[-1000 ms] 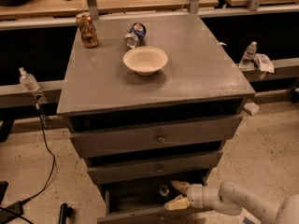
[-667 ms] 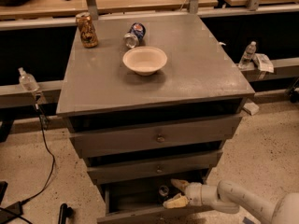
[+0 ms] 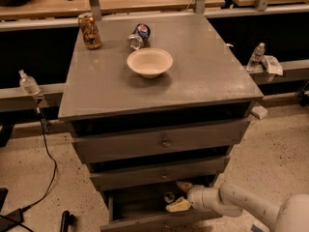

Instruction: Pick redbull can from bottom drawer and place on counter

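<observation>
The bottom drawer [image 3: 145,222] stands pulled open at the foot of the grey cabinet. Inside its dark interior only the silver top of the redbull can [image 3: 169,196] shows; the can stands upright near the drawer's middle. My gripper [image 3: 179,196] reaches into the drawer from the right. Its two tan fingers are spread apart, one beyond the can and one on the near side, just to the can's right. The counter [image 3: 203,76] is the broad grey top above.
On the counter stand a gold-brown can [image 3: 90,31], a blue can [image 3: 138,36] lying on its side and a white bowl [image 3: 149,62]. The two upper drawers are slightly ajar. Water bottles [image 3: 30,85] [image 3: 256,56] sit on side rails. A black cable [image 3: 46,178] runs over the floor at left.
My gripper has edged slightly left, deeper into the bottom drawer toward the can. Its fingers stay spread. Nothing on the counter has moved.
</observation>
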You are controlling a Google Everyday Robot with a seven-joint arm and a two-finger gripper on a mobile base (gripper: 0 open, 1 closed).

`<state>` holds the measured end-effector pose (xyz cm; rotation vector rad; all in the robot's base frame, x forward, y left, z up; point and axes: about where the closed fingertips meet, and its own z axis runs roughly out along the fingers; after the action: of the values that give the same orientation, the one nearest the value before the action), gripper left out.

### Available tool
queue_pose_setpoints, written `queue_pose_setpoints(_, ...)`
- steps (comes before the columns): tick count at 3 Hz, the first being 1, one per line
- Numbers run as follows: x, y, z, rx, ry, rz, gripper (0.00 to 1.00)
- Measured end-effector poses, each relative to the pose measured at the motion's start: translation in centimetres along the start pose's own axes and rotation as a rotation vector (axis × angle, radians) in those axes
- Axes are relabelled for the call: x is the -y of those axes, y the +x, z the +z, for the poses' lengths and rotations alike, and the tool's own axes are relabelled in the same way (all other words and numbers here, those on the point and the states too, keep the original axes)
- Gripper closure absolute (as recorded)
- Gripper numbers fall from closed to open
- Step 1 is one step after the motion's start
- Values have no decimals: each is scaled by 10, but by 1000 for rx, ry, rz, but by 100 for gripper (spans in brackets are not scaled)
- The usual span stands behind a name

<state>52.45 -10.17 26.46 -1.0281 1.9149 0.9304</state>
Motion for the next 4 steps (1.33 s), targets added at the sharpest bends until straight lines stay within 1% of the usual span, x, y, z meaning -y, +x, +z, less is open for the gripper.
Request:
queue_pose_setpoints(1, 10, 6, 4, -10, 19, -3, 19)
queue_pose_setpoints(2, 24, 15, 6, -1, 35, 12, 20)
queue_pose_setpoints(4, 35, 35, 20, -4, 30, 48, 19)
